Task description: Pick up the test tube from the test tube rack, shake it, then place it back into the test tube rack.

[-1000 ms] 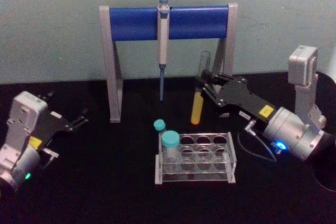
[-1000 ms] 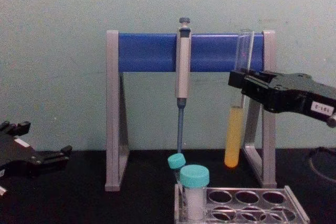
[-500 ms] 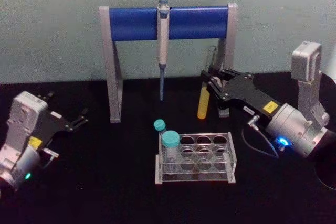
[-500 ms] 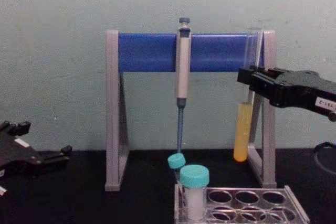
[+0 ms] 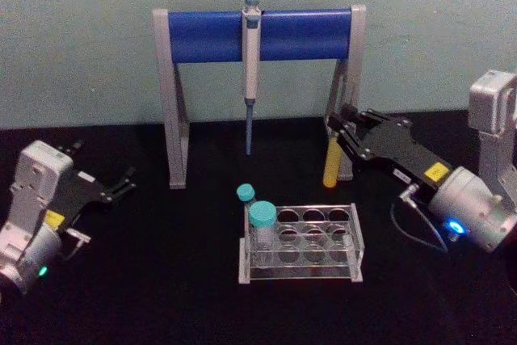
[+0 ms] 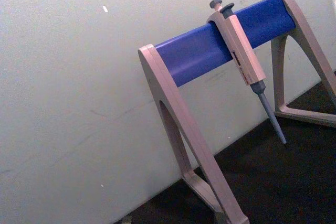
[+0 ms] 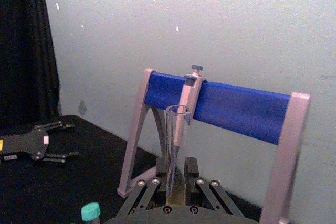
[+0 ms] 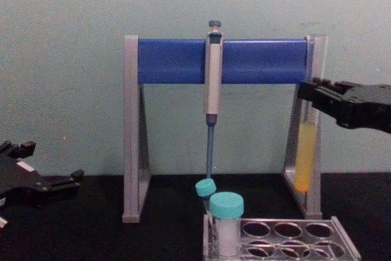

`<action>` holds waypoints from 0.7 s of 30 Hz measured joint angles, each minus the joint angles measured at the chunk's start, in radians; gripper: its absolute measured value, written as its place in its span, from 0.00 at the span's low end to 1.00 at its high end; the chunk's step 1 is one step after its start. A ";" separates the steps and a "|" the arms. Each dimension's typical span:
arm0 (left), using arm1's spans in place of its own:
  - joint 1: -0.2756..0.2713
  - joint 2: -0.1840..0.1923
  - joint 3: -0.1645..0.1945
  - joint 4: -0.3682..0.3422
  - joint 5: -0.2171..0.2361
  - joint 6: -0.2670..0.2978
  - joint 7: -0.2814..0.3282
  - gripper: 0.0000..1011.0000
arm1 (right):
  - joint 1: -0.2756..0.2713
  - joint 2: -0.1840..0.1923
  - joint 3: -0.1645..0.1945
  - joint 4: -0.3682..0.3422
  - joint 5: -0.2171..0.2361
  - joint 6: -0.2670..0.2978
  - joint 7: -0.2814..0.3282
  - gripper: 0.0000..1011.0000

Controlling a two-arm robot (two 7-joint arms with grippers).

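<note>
Pinches the test tube (image 5: 330,169) upright in the right gripper (image 5: 335,131), clear of the test tube rack (image 5: 303,274) down-left of it, probably mid-shake, reinsertion to come, left gripper (image 5: 121,184) parked spread.

The right arm reaches in from the right side. The right gripper (image 5: 336,132) points leftward and away from the body, its jaws closed on the upper part of the tube (image 5: 330,169), which is held upright. The left arm sits low at the left side. The left gripper (image 5: 103,166) angles forward and to the right, jaws spread apart and empty.
</note>
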 joint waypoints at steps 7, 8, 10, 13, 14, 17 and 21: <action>0.000 0.000 0.000 0.000 0.000 0.000 0.000 1.00 | -0.067 0.030 0.027 -0.068 -0.002 0.015 -0.013 0.22; 0.000 0.000 0.000 0.000 0.000 0.000 0.000 1.00 | -0.067 0.030 0.027 -0.068 -0.002 0.015 -0.013 0.22; 0.000 0.000 0.000 0.000 0.000 0.000 0.000 1.00 | -0.086 0.037 0.031 -0.089 -0.002 0.019 -0.013 0.22; 0.000 0.000 0.000 0.000 0.000 0.000 0.000 1.00 | -0.105 0.044 0.033 -0.113 0.000 0.023 -0.009 0.22; 0.000 0.000 0.000 0.000 0.000 0.000 0.000 1.00 | -0.113 0.048 0.032 -0.124 0.002 0.026 -0.005 0.22; 0.000 0.000 0.000 0.000 0.000 0.000 0.000 1.00 | -0.120 0.051 0.028 -0.137 0.007 0.031 0.004 0.22; 0.000 0.000 0.000 0.000 0.000 0.000 0.000 1.00 | -0.122 0.052 0.013 -0.145 0.018 0.036 0.024 0.22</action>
